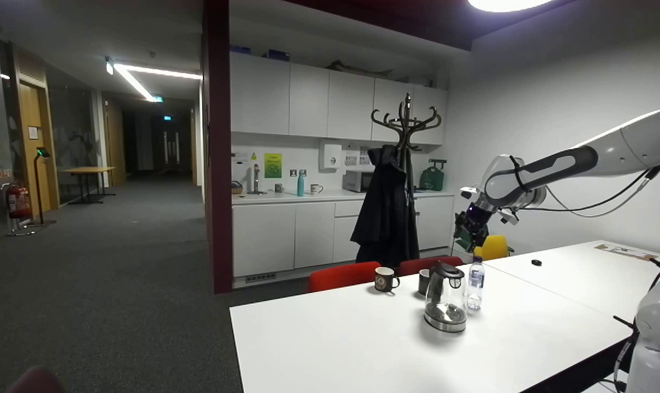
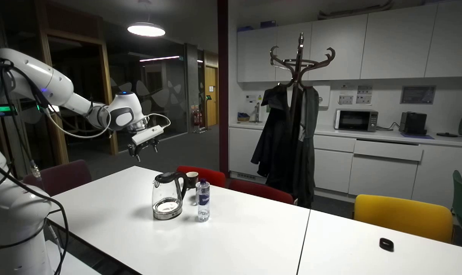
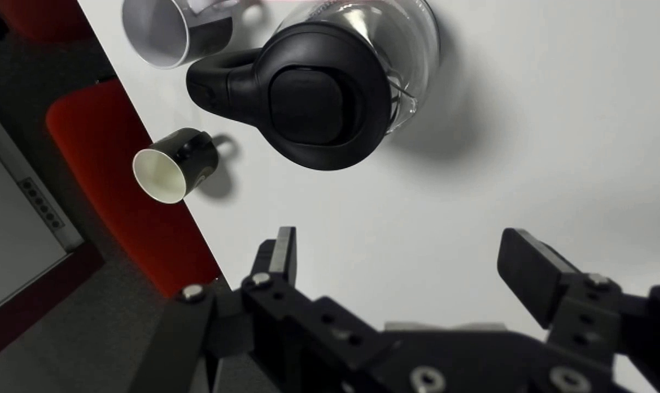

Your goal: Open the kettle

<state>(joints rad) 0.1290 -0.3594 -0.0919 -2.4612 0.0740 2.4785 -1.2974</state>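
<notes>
The kettle (image 1: 445,299) stands upright on the white table, with a see-through glass body, a black top and handle and a shiny silver base. It also shows in an exterior view (image 2: 167,198). In the wrist view the kettle (image 3: 330,95) is seen from above at the top; its black lid (image 3: 307,106) lies flat in the black ring and looks shut. My gripper (image 3: 400,248) is open and empty, with bare table between its fingers. In both exterior views the gripper (image 1: 472,232) hangs in the air above the kettle's height, apart from it (image 2: 147,153).
A water bottle (image 2: 203,202) stands close beside the kettle. A dark mug (image 3: 191,158) and a second mug (image 3: 207,33) stand near the handle side, by the table edge. Red chairs (image 1: 343,277) line that edge. A small black object (image 2: 386,244) lies on the far table part.
</notes>
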